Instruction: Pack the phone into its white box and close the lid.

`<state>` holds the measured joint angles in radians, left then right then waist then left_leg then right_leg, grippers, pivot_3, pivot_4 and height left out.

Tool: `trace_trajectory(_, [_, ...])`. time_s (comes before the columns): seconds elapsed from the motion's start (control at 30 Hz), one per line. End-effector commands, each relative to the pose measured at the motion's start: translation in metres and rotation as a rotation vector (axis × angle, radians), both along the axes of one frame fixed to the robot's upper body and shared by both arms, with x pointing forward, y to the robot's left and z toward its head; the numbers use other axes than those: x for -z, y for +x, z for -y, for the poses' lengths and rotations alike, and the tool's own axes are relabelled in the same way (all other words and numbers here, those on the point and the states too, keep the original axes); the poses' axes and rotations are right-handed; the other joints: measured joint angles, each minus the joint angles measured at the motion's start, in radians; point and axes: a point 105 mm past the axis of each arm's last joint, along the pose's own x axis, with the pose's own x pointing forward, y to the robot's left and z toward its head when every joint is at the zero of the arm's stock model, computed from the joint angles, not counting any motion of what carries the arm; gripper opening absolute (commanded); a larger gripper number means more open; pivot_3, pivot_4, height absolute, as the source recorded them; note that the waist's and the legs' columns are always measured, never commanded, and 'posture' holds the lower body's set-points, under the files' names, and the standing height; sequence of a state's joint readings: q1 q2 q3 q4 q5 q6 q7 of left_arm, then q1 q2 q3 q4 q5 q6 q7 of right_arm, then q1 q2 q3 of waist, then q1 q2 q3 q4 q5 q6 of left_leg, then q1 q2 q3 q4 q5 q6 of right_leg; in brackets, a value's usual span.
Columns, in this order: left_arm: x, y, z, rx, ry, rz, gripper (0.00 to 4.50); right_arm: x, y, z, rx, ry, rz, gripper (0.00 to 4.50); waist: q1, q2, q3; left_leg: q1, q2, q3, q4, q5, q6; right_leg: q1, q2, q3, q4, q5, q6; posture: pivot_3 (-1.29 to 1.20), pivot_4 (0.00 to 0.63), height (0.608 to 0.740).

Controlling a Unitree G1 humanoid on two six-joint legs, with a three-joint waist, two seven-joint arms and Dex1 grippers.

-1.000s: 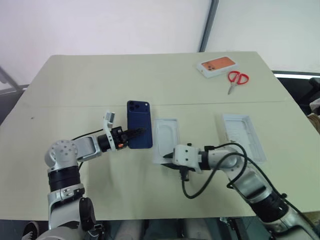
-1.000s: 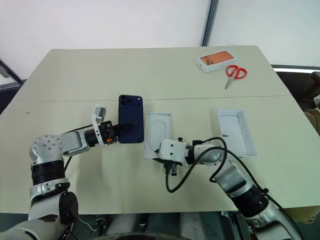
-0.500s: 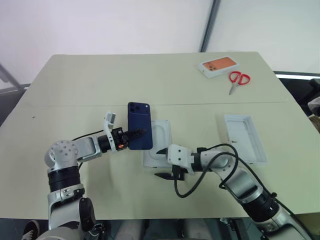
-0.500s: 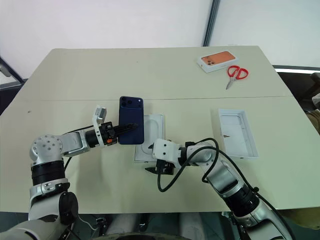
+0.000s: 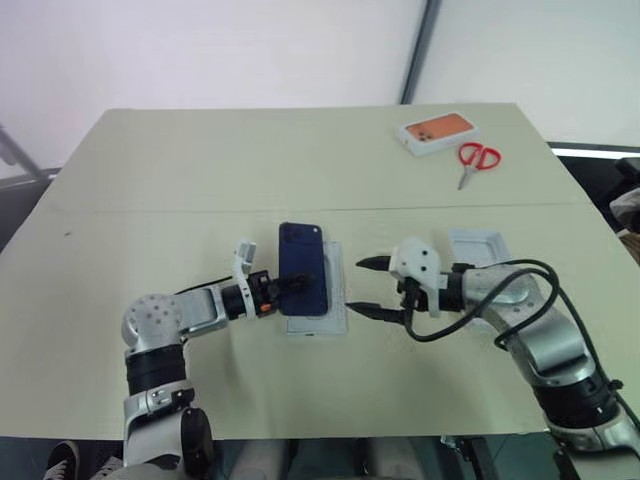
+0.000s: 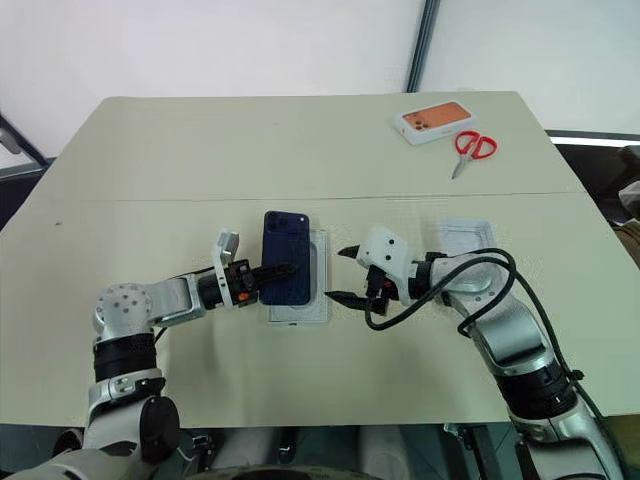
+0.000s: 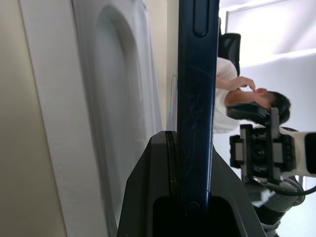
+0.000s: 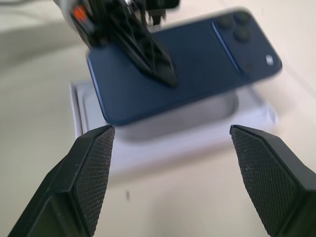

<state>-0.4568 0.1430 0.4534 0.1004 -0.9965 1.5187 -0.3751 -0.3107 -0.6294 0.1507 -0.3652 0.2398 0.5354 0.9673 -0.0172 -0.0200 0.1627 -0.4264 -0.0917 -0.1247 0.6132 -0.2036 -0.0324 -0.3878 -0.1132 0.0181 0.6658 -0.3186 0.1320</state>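
Observation:
My left gripper (image 5: 288,290) is shut on the phone (image 5: 303,282), a dark blue slab with its camera cluster at the far end. It holds the phone flat a little above the white box (image 5: 338,300), a shallow tray with an oval recess inside. In the left wrist view the phone's edge (image 7: 197,98) stands clear of the tray (image 7: 113,98). My right gripper (image 5: 355,285) hangs open just right of the box with nothing between its pads (image 8: 94,168). Behind that arm lies the lid (image 6: 465,232), white ridged side up and partly hidden.
A white box with an orange phone print (image 5: 433,132) and red scissors (image 5: 476,158) lie at the table's far right. A seam crosses the table (image 5: 150,211) behind the work area. A person (image 7: 232,84) sits in the background of the left wrist view.
My right gripper slid the white box to the left, opened, let it go, then rose and drew back to the right. My left gripper carried the phone rightward over the box.

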Motion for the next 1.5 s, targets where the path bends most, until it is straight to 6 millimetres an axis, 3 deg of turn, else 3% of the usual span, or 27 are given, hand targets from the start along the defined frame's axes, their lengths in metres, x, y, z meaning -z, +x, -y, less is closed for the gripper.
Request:
trace_trajectory(0.03, [-0.012, -0.003, 0.005, 0.029, -0.023, 0.038, 0.00, -0.009, 0.000, -0.008, -0.020, 0.016, 0.062, 3.90, 0.003, 0.000, 0.000, 0.000, 0.000, 0.000, 0.000, 0.000, 0.000, 0.000, 0.000, 0.000, 0.000, 0.000, 0.000, 0.00, 0.150, 0.740])
trace_trajectory(0.1, [-0.010, -0.007, 0.007, 0.058, -0.003, 0.039, 0.00, -0.008, 0.001, -0.009, -0.019, 0.009, 0.073, 3.90, 0.005, 0.000, 0.000, 0.000, 0.000, 0.000, 0.001, 0.000, 0.000, 0.001, 0.000, 0.000, 0.000, 0.000, 0.000, 0.00, 0.150, 0.740])
trace_trajectory(0.37, [-0.009, -0.004, 0.007, 0.059, 0.041, 0.046, 3.59, -0.004, 0.005, -0.010, -0.013, -0.005, 0.093, 3.93, 0.006, 0.000, 0.000, 0.001, 0.000, 0.000, 0.002, 0.000, 0.000, 0.002, 0.000, 0.000, 0.000, 0.000, 0.000, 0.00, 0.150, 0.740])
trace_trajectory(0.77, [-0.020, -0.009, 0.014, 0.126, 0.076, 0.099, 3.59, -0.002, 0.009, -0.011, -0.007, -0.011, 0.110, 3.93, 0.005, 0.000, 0.000, 0.001, 0.000, 0.000, 0.001, 0.000, 0.000, 0.002, 0.000, 0.000, 0.000, 0.000, 0.000, 0.00, 0.150, 0.740])
trace_trajectory(0.87, [-0.024, -0.019, 0.017, 0.188, 0.110, 0.123, 3.59, 0.000, 0.011, -0.013, -0.007, -0.008, 0.111, 3.93, 0.003, 0.000, 0.000, 0.001, 0.000, 0.000, 0.001, 0.000, 0.000, 0.002, 0.000, 0.000, 0.000, 0.000, 0.000, 0.00, 0.150, 0.740])
trace_trajectory(1.2, [-0.032, -0.012, 0.004, 0.140, 0.153, 0.164, 3.59, 0.003, 0.012, -0.013, -0.007, -0.016, 0.113, 3.93, 0.005, 0.000, 0.000, 0.001, 0.000, 0.000, 0.001, 0.000, 0.000, 0.001, 0.000, 0.000, 0.000, 0.000, 0.000, 0.00, 0.150, 0.740])
trace_trajectory(1.5, [-0.032, -0.016, 0.000, 0.202, 0.230, 0.197, 3.59, 0.002, 0.014, -0.016, -0.012, -0.016, 0.121, 3.93, 0.004, 0.000, 0.000, 0.001, 0.000, 0.000, 0.001, 0.000, -0.001, 0.001, 0.000, 0.000, 0.000, 0.000, 0.000, 0.00, 0.150, 0.740])
